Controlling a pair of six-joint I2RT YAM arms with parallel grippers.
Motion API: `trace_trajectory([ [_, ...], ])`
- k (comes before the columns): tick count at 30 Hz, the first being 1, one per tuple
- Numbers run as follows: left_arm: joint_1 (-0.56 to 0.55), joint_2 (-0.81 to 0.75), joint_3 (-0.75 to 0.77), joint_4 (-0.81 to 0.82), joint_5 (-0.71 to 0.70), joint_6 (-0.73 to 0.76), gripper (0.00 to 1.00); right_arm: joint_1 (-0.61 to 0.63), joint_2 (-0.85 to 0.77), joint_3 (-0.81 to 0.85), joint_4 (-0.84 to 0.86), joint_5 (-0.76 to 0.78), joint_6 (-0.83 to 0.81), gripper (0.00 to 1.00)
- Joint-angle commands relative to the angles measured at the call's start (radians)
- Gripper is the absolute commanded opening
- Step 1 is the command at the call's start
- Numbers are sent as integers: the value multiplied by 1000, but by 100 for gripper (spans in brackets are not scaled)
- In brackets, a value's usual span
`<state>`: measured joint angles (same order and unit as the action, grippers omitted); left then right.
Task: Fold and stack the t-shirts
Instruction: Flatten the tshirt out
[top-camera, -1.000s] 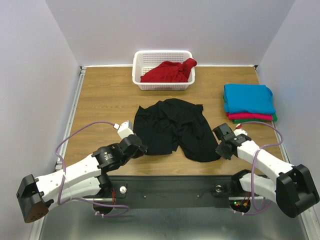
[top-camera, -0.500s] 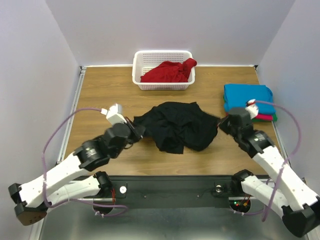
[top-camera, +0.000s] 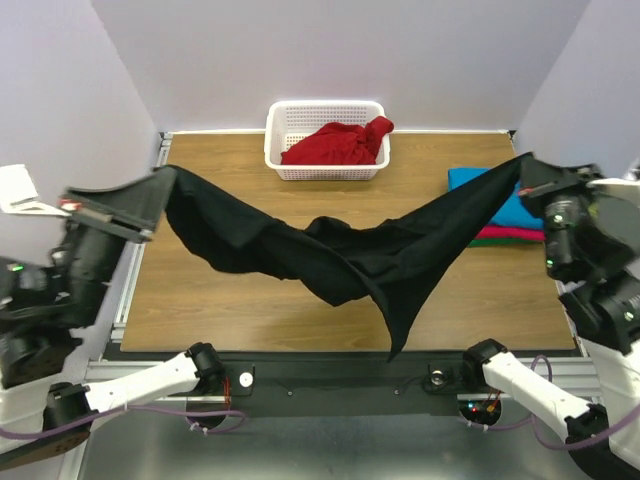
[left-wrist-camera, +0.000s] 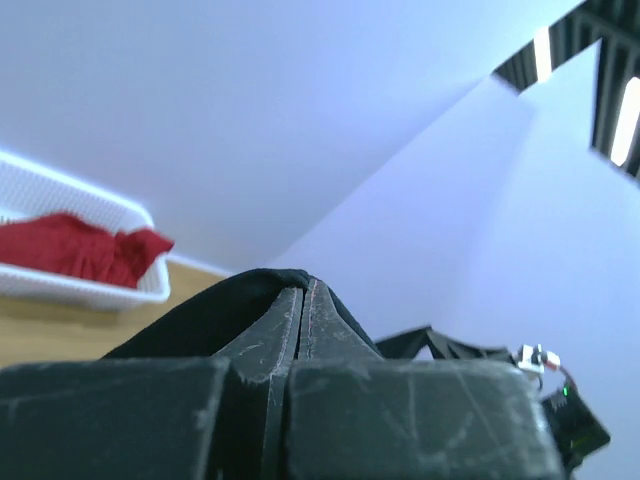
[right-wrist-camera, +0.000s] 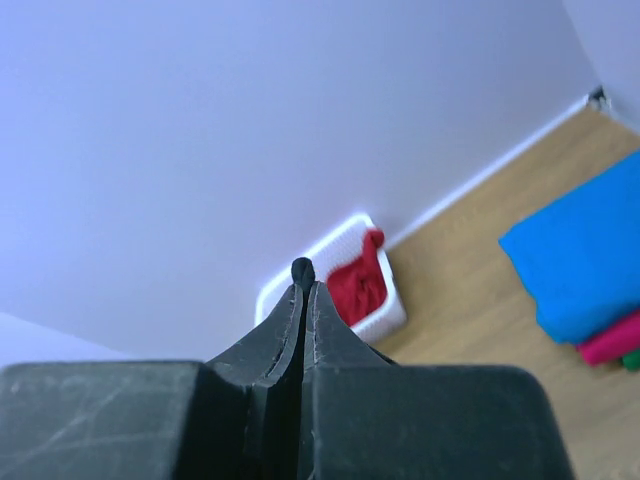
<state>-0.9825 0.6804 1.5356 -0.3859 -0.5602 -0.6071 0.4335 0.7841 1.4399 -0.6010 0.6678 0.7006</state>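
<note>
The black t-shirt (top-camera: 350, 255) hangs stretched in the air between both grippers, sagging in the middle above the table. My left gripper (top-camera: 165, 178) is raised high at the left and shut on one end of it; black cloth wraps over its tips (left-wrist-camera: 305, 288). My right gripper (top-camera: 522, 165) is raised at the right and shut on the other end; a small fold of black cloth pokes out at its tips (right-wrist-camera: 303, 270). A red t-shirt (top-camera: 338, 143) lies crumpled in the basket. A folded stack lies at the right, turquoise-blue (top-camera: 520, 205) on top, pink-red (top-camera: 500, 233) and green below.
A white lattice basket (top-camera: 325, 168) stands at the back middle of the wooden table (top-camera: 200, 290). White walls close in the back and both sides. The arm bases sit on a metal rail at the near edge (top-camera: 340, 380).
Both grippers rose and spread apart with the black t-shirt, lifting it off the table from a bunched heap into a stretched hanging span.
</note>
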Motion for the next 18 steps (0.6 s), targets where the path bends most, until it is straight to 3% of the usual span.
trace_trajectory([
  [1,-5,5,109,-4,-56,86,0,1,-20,138,6,93,-110,0],
  [5,-5,-24,54,34,-67,87,0,1,0,171,-59,73,-119,0],
  [10,-5,-16,-176,41,-179,1,0,2,43,32,-63,92,-89,0],
  [14,-5,5,-409,-36,-314,-199,0,1,161,-28,-63,137,-67,0],
  [18,21,10,-621,-134,-391,-443,0,1,413,-42,-31,199,-76,0],
])
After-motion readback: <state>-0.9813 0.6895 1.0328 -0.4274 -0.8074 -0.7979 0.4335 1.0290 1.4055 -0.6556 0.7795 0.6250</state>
